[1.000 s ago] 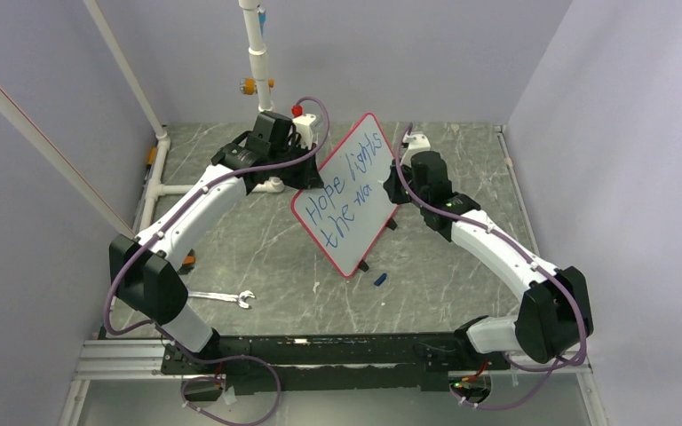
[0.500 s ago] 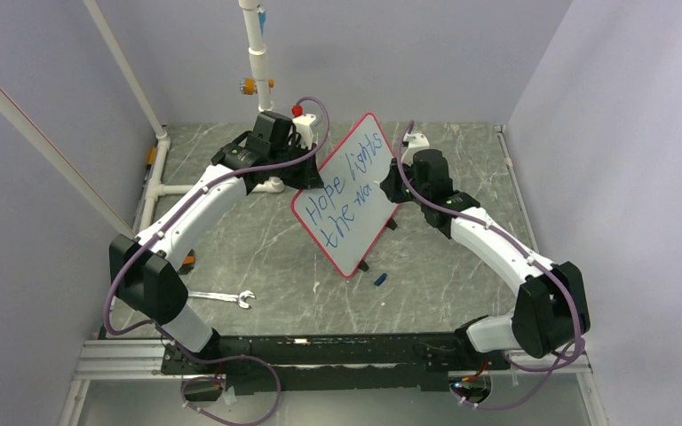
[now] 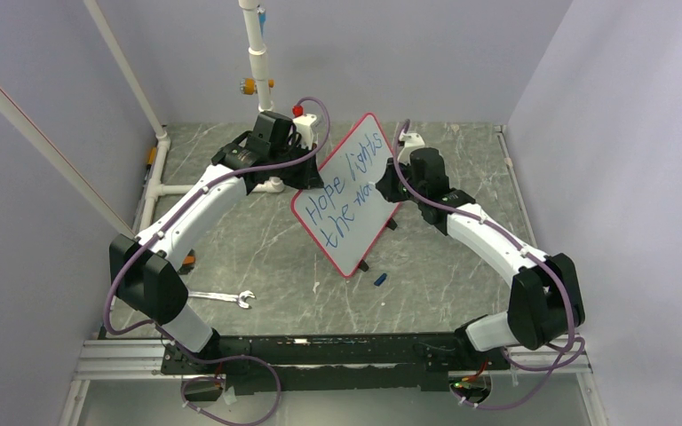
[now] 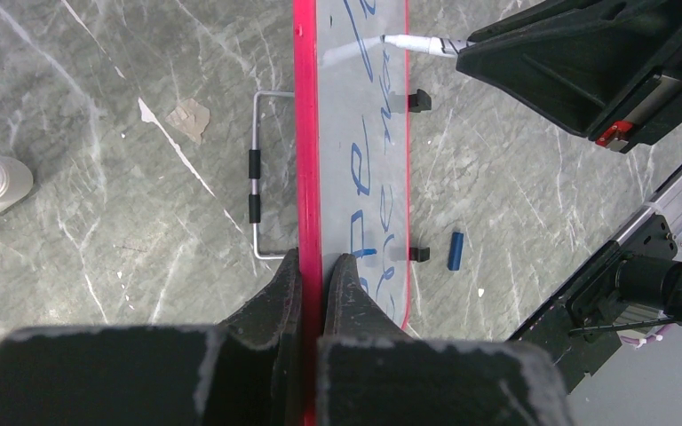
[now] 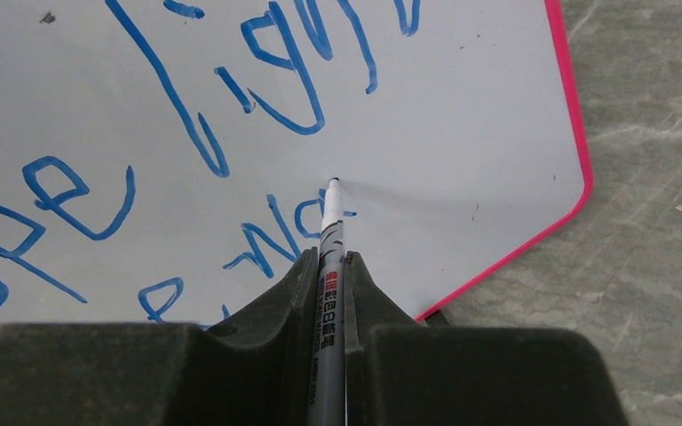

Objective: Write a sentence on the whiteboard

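Observation:
The whiteboard (image 3: 355, 209), white with a thin red border, stands tilted on edge mid-table. Blue handwriting (image 3: 342, 191) on it reads "Hope lights" above "the wa". My left gripper (image 4: 313, 271) is shut on the board's red edge (image 4: 307, 160) at its far left corner (image 3: 300, 182). My right gripper (image 5: 330, 266) is shut on a grey marker (image 5: 329, 266). The marker tip (image 5: 333, 184) touches the board just right of the "wa" (image 5: 271, 235). The right gripper is at the board's right side in the top view (image 3: 384, 188).
A blue marker cap (image 3: 379, 279) lies on the table near the board's lower corner, also in the left wrist view (image 4: 455, 250). A wrench (image 3: 222, 297) lies front left. A white pipe stand (image 3: 257, 62) rises at the back. The board's wire stand (image 4: 256, 177) rests behind it.
My right arm has shifted slightly left and toward the board, bringing the marker to the end of the second line. The left arm and board have not moved.

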